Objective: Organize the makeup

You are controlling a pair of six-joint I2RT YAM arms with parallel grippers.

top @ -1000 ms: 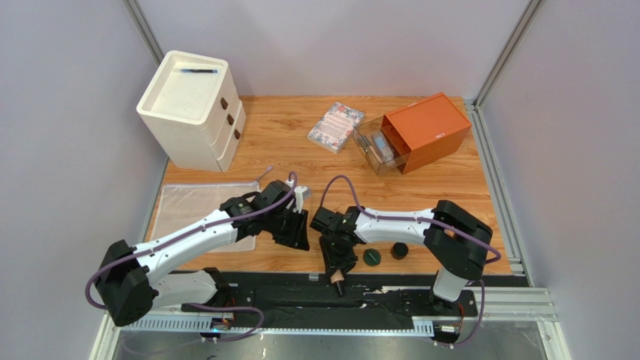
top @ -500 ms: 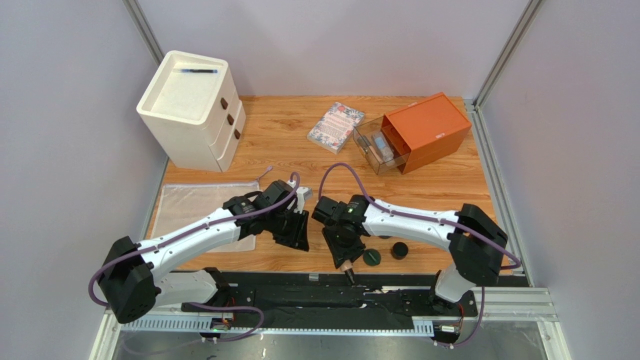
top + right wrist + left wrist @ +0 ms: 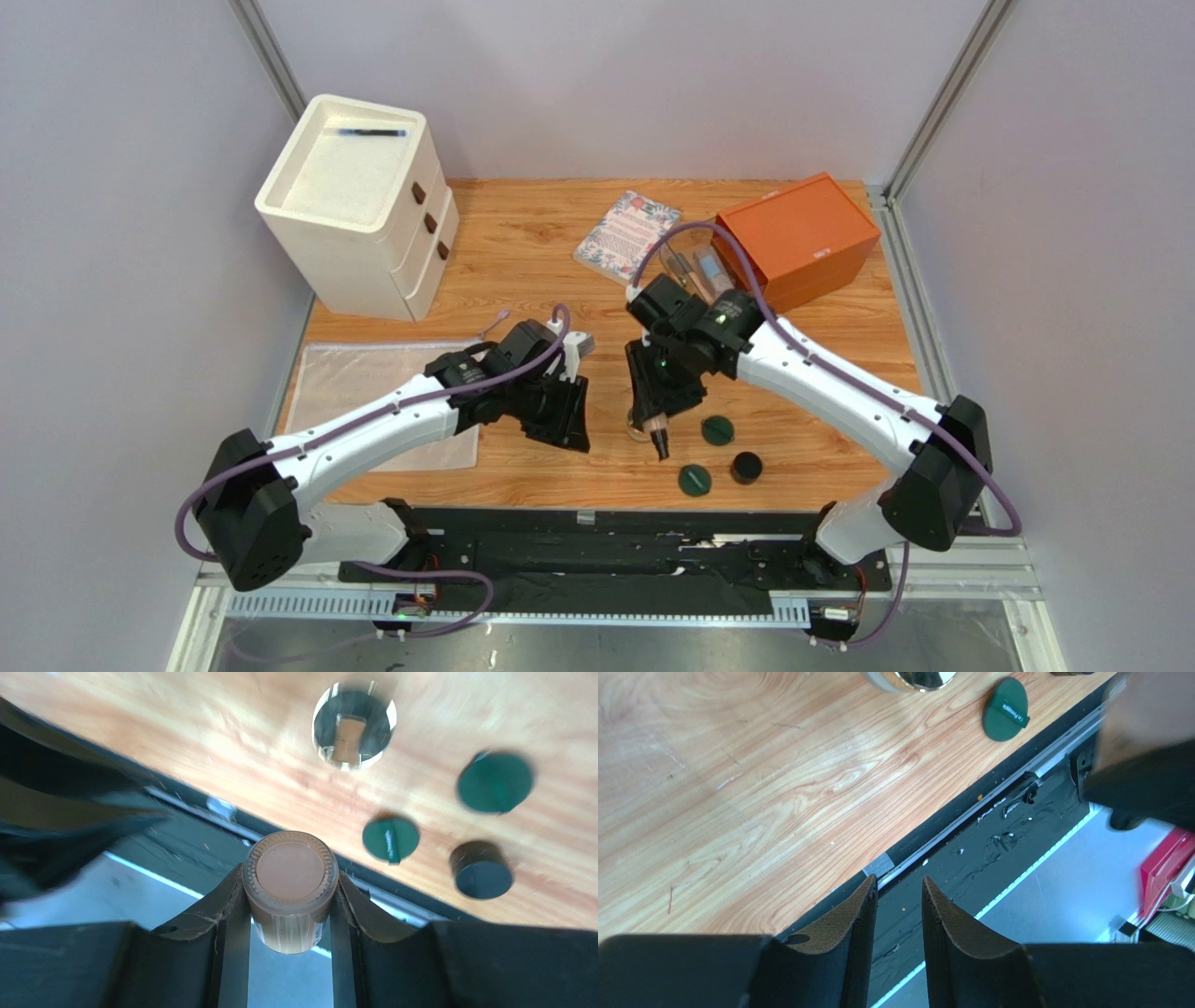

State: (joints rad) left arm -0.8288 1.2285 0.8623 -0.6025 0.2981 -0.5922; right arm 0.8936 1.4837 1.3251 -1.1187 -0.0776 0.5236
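The desk (image 3: 533, 266) is pale, grained wood. The drawer unit (image 3: 379, 273) at its far left corner is cream; the box (image 3: 793, 238) at the far right, orange. The booklet (image 3: 627, 235) is floral pink. A disc (image 3: 718, 430) and a second disc (image 3: 694, 480) are dark green, the jar (image 3: 746, 468) black, the tube (image 3: 290, 882) brownish.

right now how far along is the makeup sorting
Done: the orange box's clear drawer already holds a few items, too small to identify. In hand: the right pincer is shut on a black-capped tube; the left pincer is open and empty. Left: two green discs, the black jar and the round compact lie on the table.
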